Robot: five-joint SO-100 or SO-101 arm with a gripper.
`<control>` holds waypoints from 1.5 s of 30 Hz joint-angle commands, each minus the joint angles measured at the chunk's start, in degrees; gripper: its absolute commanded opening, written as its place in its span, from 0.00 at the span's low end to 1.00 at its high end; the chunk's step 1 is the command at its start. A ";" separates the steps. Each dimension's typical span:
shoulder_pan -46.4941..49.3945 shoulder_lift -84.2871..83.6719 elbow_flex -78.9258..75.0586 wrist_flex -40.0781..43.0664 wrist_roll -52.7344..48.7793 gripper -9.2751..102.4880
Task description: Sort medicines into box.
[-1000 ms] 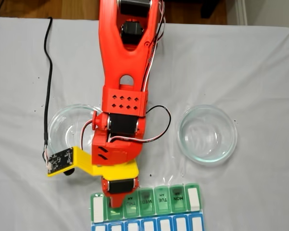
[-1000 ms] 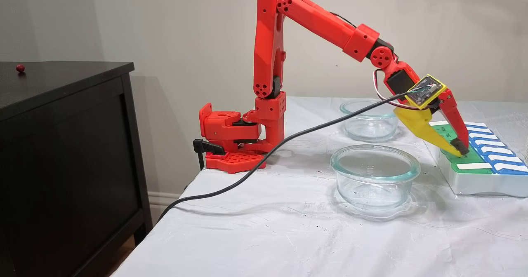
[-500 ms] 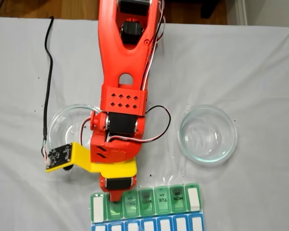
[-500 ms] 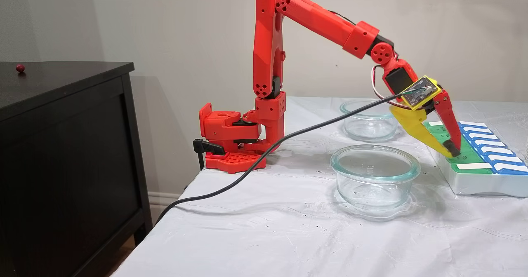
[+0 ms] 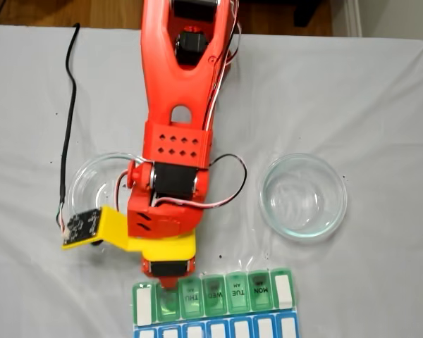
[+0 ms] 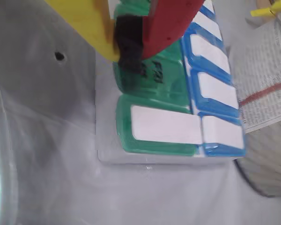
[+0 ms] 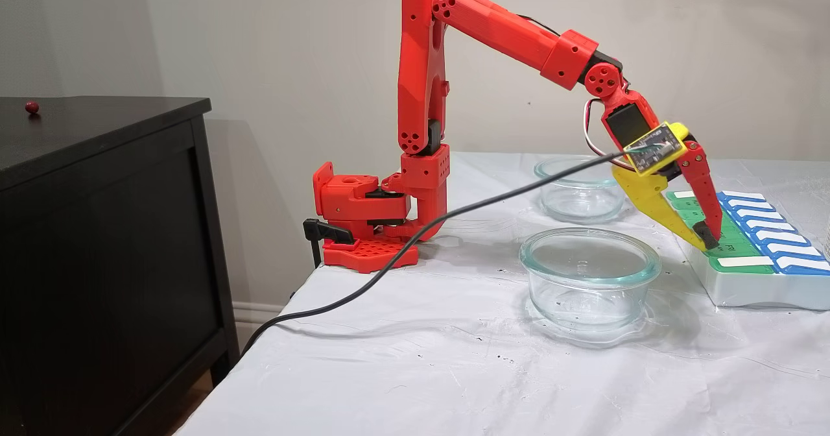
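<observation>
I see a red arm [image 7: 493, 30] with a yellow-and-red end effector [image 7: 703, 238], green and blue lids on the white box [image 5: 215, 310], clear dishes [image 7: 589, 277], and a pale grey worktop [image 7: 402, 364].

Red arm [image 5: 176, 105] reaching down-frame, claw [image 5: 168, 283] at pill organiser's [image 5: 215, 306] near edge (green row), glass dish [image 5: 303, 196] to the right

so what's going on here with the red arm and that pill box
A red robot arm reaches over the near end of a weekly pill organiser on a cloth-covered table. Its gripper is shut, with the tips just above a closed green lid marked FRI. No pill shows between the fingertips. Both glass dishes look empty, and one small red ball sits on the dark cabinet off to the side.
</observation>
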 commanded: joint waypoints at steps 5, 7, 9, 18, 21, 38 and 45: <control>-2.64 25.49 6.42 -5.98 0.88 0.08; -2.72 29.97 8.17 -2.64 0.97 0.08; -3.69 35.60 12.13 0.97 -0.44 0.08; -10.99 65.92 33.49 21.09 -7.91 0.08; -11.16 73.21 39.02 23.29 -8.53 0.08; -14.41 73.21 53.79 33.31 -9.23 0.09; -14.41 73.21 52.65 38.41 -5.27 0.10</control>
